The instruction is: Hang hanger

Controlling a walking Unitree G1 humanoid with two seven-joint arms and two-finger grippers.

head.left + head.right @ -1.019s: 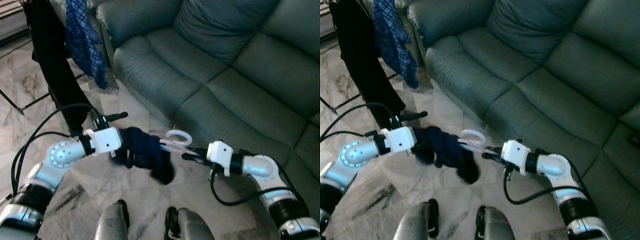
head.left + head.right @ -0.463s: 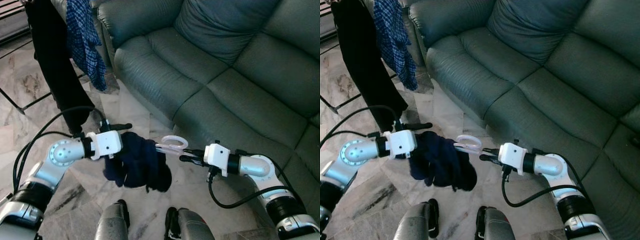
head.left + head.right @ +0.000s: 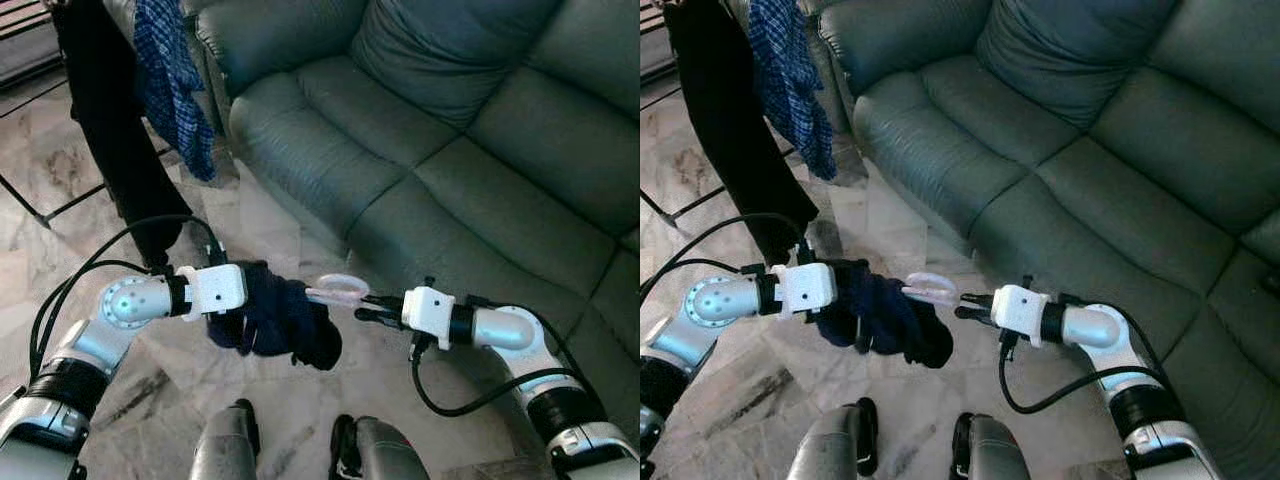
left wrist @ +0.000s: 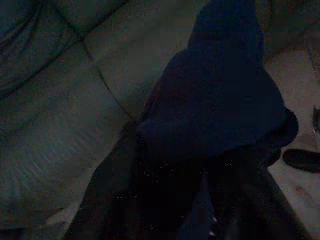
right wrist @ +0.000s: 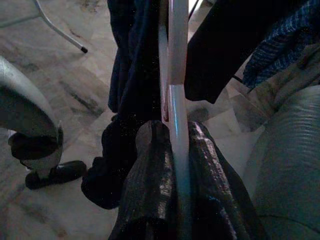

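White plastic, the hanger (image 3: 338, 291) sits pinched at its hook end between the two black fingers of the right gripper (image 3: 366, 306), which are closed tight on it; in the right wrist view the pale bar (image 5: 176, 125) runs straight out from between the fingertips. Draped over the hanger, at the end away from the right gripper, is a bunched dark navy garment (image 3: 282, 320), hanging in loose folds over the marble floor (image 3: 60, 205). The left gripper (image 3: 250, 315) reaches into that bundle from the opposite side, so that the garment lies between the two grippers; its fingers are buried in the cloth and I cannot tell whether they are open or closed. The left wrist view is very dark, with the navy fabric (image 4: 220, 110) right in front of the gripper and sofa upholstery behind it. Beyond both grippers stretches a grey-green sofa (image 3: 450, 130), its seat cushions just past the right gripper and its arm further off on the left gripper's side. Well past the left gripper, a long black garment (image 3: 110, 130) and a blue checked shirt (image 3: 172, 80) hang down side by side, and a thin metal leg of a stand (image 3: 20, 200) rests on the floor near them. Below the grippers the robot's own legs and dark feet (image 3: 240, 420) are visible.
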